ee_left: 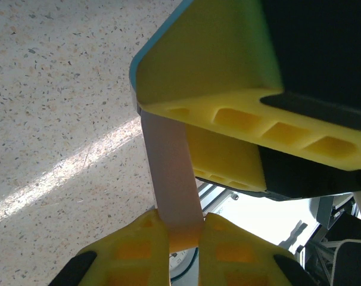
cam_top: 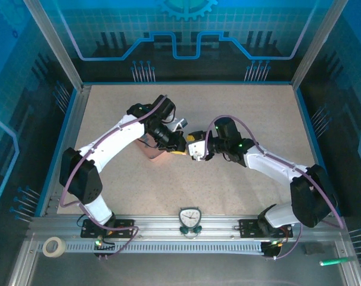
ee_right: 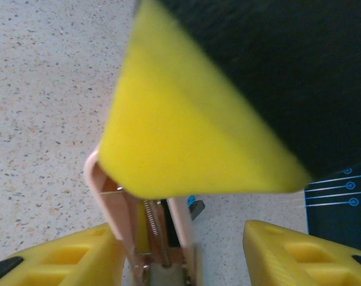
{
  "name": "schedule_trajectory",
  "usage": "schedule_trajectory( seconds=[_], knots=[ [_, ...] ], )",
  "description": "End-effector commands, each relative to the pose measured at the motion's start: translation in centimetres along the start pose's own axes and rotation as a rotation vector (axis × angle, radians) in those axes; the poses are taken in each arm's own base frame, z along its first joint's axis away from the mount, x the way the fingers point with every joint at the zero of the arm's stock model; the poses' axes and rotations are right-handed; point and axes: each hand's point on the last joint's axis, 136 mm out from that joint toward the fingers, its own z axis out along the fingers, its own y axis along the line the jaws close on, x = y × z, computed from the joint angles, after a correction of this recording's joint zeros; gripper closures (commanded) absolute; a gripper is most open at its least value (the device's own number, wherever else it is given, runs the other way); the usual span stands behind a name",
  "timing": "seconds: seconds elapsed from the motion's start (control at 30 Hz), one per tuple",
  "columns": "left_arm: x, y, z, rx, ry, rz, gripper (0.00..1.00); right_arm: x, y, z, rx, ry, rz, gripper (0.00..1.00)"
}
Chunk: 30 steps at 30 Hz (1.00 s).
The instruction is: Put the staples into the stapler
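Both grippers meet over the middle of the table. My left gripper (cam_top: 179, 147) (ee_left: 183, 229) is shut on a pale pink arm of the stapler (ee_left: 173, 173), which rises up from between its fingers. In the right wrist view the stapler (ee_right: 146, 229) stands swung open, its spring and inner channel showing. My right gripper (cam_top: 195, 148) (ee_right: 180, 238) is open around it: the stapler lies against the left finger (ee_right: 73, 262) and a wide gap separates it from the right finger (ee_right: 299, 250). A small dark grey bit (ee_right: 196, 210) shows behind the stapler; I cannot tell whether it is one of the staples.
A salmon-pink tray (cam_top: 149, 154) sits on the table under the left arm's wrist. A small clock (cam_top: 189, 217) stands on the front rail, with a tape roll (cam_top: 53, 246) at the front left and a green pen (cam_top: 335, 261) at the front right.
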Motion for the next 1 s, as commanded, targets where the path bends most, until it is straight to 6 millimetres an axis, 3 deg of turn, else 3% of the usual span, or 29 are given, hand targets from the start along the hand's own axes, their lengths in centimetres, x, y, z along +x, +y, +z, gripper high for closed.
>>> schedule_trajectory(
  seconds=[0.0, 0.2, 0.43, 0.57, 0.6, 0.67, 0.8, 0.97],
  knots=[
    [-0.1, -1.3, -0.3, 0.046, 0.011, 0.032, 1.0, -0.4, -0.5, 0.1, -0.012, -0.01, -0.023, 0.47],
    [-0.2, -1.5, -0.4, 0.05, 0.008, 0.039, 1.0, -0.2, -0.6, 0.4, -0.014, -0.007, -0.019, 0.57],
    [-0.3, -1.3, -0.6, 0.034, -0.001, 0.048, 1.0, -0.2, -0.4, 0.2, -0.017, -0.013, 0.008, 0.77],
    [-0.7, -0.9, -1.3, 0.005, -0.036, 0.063, 0.79, -0.2, -0.4, -0.4, 0.006, -0.011, 0.068, 0.86],
    [-1.0, -0.7, -1.7, -0.007, -0.056, 0.064, 0.7, 0.0, 0.5, -0.4, -0.001, -0.009, 0.122, 0.87],
    [-1.5, -0.2, -2.5, -0.022, -0.095, 0.064, 0.63, 0.4, 0.9, -0.6, 0.011, 0.006, 0.224, 0.88],
    [-2.8, 0.9, -4.0, -0.026, -0.2, 0.04, 0.48, 2.3, 0.3, -1.0, 0.122, 0.074, 0.535, 0.9],
    [-4.3, 2.1, -6.0, -0.029, -0.33, 0.008, 0.43, 5.6, -1.2, -0.9, 0.264, 0.206, 1.055, 0.92]
  ],
)
